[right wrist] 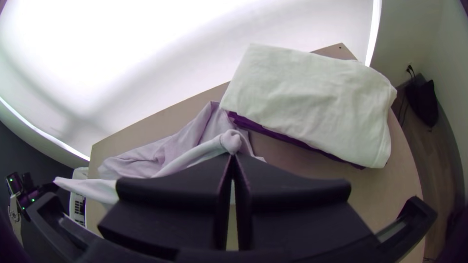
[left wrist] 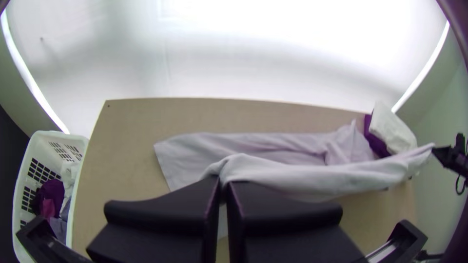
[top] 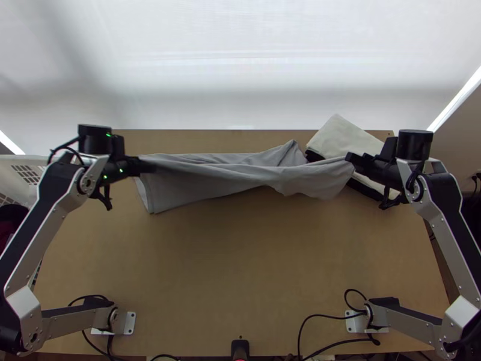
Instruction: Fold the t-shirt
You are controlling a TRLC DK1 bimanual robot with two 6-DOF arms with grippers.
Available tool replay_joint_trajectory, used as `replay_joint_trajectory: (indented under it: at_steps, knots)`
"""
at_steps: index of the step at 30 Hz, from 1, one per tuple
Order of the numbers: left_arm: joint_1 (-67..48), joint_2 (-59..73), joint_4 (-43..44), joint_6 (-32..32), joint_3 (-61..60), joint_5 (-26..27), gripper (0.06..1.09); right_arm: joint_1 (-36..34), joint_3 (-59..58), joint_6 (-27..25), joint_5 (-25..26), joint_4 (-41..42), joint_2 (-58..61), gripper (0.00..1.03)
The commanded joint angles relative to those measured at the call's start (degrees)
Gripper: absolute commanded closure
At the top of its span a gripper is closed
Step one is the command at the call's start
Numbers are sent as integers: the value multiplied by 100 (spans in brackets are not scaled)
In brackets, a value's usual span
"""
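Observation:
The grey t-shirt (top: 264, 175) is stretched sideways across the far part of the table, its near edge raised between both grippers and the rest lying behind in loose folds. My left gripper (top: 147, 164) is shut on its left part; in the left wrist view the cloth (left wrist: 292, 178) runs out from between the fingers of that gripper (left wrist: 224, 185). At the shirt's right end, my right gripper (top: 350, 159) is shut on a corner. A small knob of cloth (right wrist: 230, 142) pokes up at the tips of that gripper (right wrist: 232, 158) in the right wrist view.
A folded white cloth (right wrist: 312, 102) lies over a dark purple one (right wrist: 292, 140) at the table's far right, close by the right gripper. A white basket (left wrist: 29, 185) with clothes stands off the left edge. Bare wood (top: 240, 265) spans the table's near half.

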Motion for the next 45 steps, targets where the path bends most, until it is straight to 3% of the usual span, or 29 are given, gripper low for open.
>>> replay_joint_trajectory:
  at_steps: [1, 6, 11, 15, 23, 27, 33, 36, 41, 45]
  knots:
    - [397, -68, 449, -406, 582, -108, 105, 67, 665, 34, 61, 48, 163, 100]
    - [643, -68, 1169, -468, 1145, -302, 105, 111, 2000, -80, 70, 189, 664, 100]
    - [757, -76, 1653, -503, 1646, -592, 105, 269, 3143, -458, 79, 611, 1112, 100]
    - [810, -270, 2549, -468, 1663, -688, 105, 436, 3653, -801, 79, 1164, 1288, 100]
    - [845, -305, 3613, -187, 1953, -838, 105, 1034, 4013, -1917, 1028, 2606, 1315, 100]
    - [863, -410, 4325, -55, 1945, -917, 105, 1069, 4567, -2066, 1169, 2931, 1323, 100]
    - [950, -735, 5283, 68, 1971, -1005, 105, 1017, 5138, -2084, 1265, 2940, 989, 100]
    - [977, -1008, 5344, 112, 1936, -1040, 105, 1017, 5050, -2084, 1283, 2781, 462, 100]
    - [1012, -1720, 5414, 227, 1663, -1075, 105, 1078, 4664, -2084, 1274, 2184, -707, 100]
    - [994, -2572, 5063, 183, 1215, -1312, 105, 1219, 4426, -1961, 1265, 1129, -1612, 100]
